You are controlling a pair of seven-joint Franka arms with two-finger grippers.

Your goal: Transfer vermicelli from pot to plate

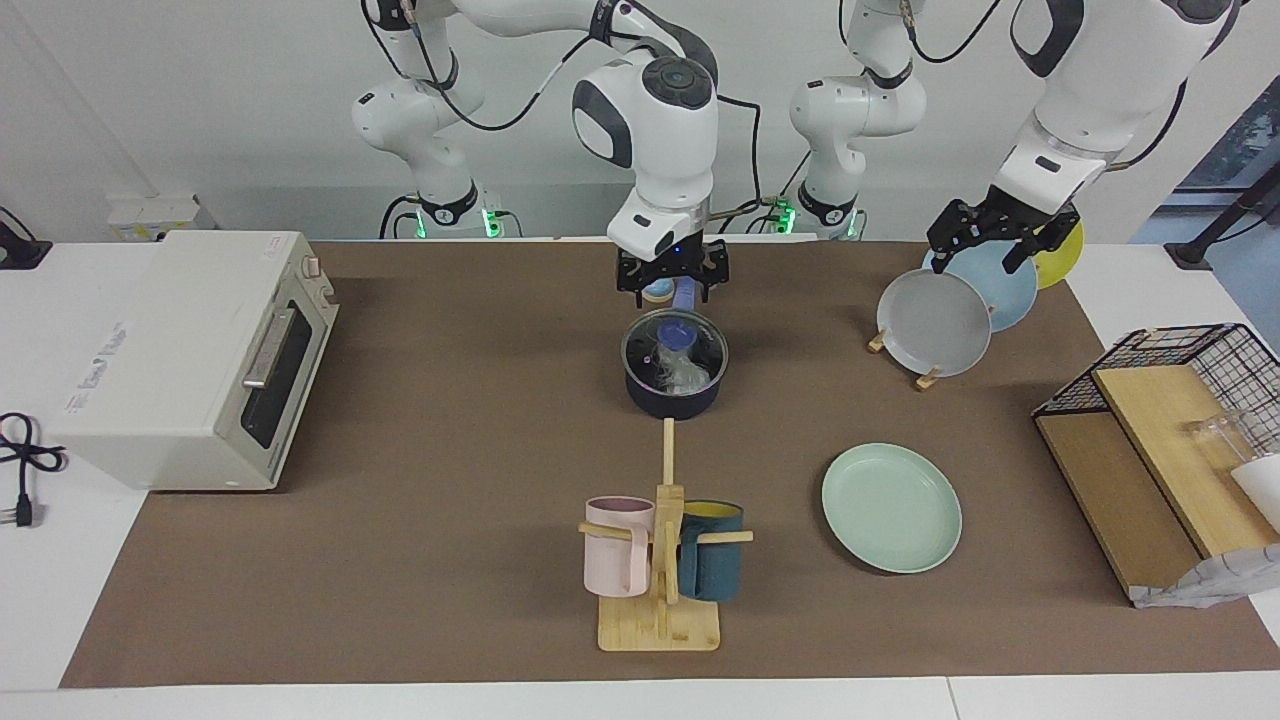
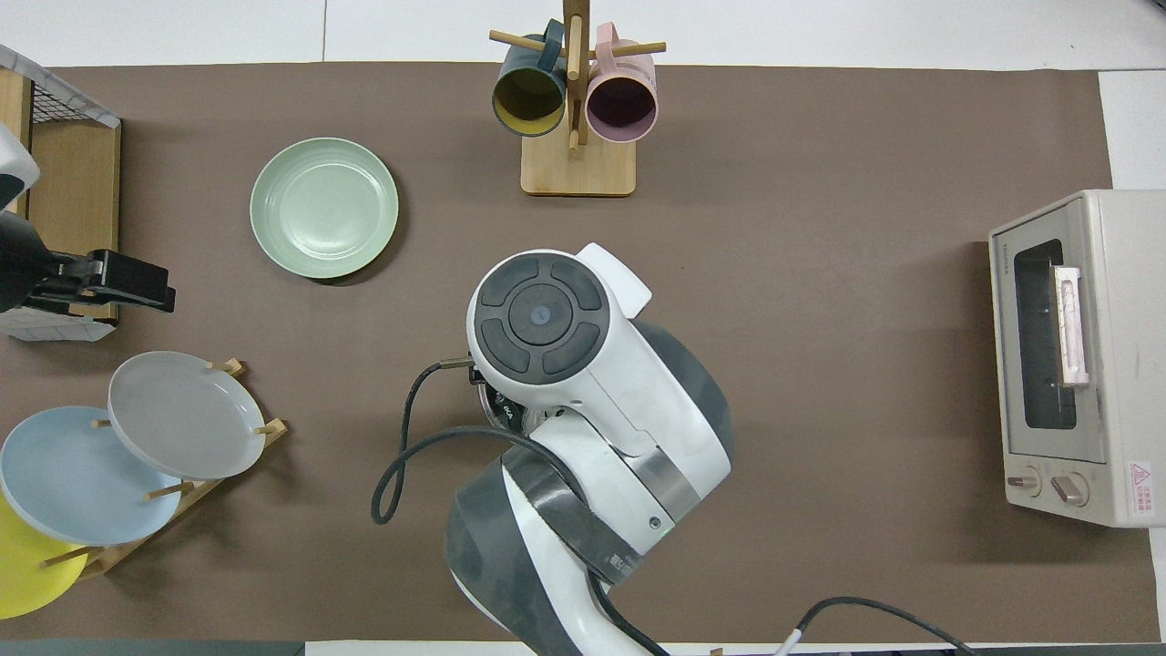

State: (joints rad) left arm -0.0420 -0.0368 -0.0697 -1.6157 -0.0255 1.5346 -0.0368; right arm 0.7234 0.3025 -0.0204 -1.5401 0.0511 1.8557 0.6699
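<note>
Under glass lid, glassy vermicelli (image 1: 683,372) inside round navy pot (image 1: 672,398); right hand (image 1: 672,290) spread, empty.

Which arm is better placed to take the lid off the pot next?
Right. The right gripper hangs open over the pot's glass lid; the left gripper waits over the plate rack.

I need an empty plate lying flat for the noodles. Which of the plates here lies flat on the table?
The mint-green plate. The grey plate, light blue plate and yellow plate stand tilted in the wooden rack.
</note>
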